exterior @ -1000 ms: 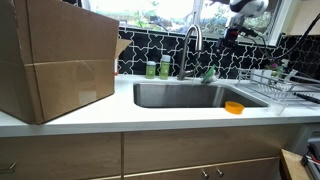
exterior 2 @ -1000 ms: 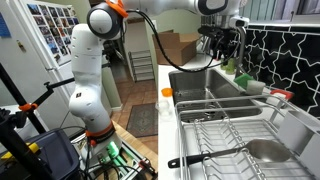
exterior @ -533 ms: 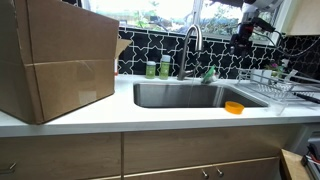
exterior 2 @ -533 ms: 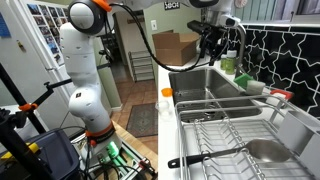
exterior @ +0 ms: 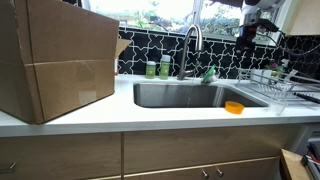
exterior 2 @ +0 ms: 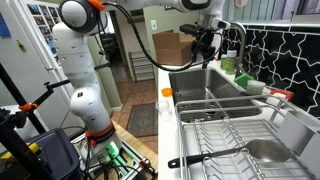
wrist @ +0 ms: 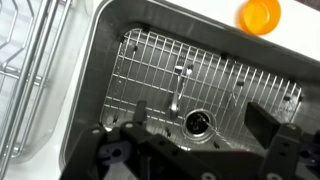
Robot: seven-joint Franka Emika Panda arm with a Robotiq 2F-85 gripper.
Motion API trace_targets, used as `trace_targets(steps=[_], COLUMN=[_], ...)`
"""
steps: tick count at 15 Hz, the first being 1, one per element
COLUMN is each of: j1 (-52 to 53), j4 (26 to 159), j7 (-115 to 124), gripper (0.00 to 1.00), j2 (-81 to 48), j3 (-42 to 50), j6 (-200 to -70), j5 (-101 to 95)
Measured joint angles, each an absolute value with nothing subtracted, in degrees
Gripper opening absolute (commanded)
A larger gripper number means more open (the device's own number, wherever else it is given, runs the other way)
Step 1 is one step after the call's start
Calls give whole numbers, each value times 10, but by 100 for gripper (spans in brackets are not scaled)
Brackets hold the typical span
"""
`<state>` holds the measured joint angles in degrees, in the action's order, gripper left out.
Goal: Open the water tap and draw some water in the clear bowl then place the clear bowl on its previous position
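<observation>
The water tap (exterior: pixel 192 42) is a tall steel gooseneck behind the sink; it also shows in an exterior view (exterior 2: pixel 240 42). My gripper (exterior: pixel 245 38) hangs high in the air, to the right of the tap, above the sink's end. It is open and empty in both exterior views (exterior 2: pixel 203 50). In the wrist view the gripper (wrist: pixel 198 130) looks straight down into the sink (wrist: pixel 110 90), its fingers (wrist: pixel 272 120) spread wide over the drain (wrist: pixel 198 123). The clear bowl stands by the dish rack.
A small orange bowl (exterior: pixel 233 107) sits on the counter in front of the sink (wrist: pixel 261 14). A wire dish rack (exterior: pixel 275 85) stands beside the sink (exterior 2: pixel 230 140). Two green bottles (exterior: pixel 157 68) stand by the tap. A big cardboard box (exterior: pixel 55 60) fills the counter's other end.
My gripper has moved away from the tap, out over the sink. Nothing else moved.
</observation>
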<state>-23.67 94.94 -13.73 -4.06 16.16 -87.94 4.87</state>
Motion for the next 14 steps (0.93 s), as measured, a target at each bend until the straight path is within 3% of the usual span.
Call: trace_targets(steps=[14], j1=[-240], j4=[1305], j7=[-174], gripper=[100], j2=[172], j3=[240], j6=[-913], j5=[2])
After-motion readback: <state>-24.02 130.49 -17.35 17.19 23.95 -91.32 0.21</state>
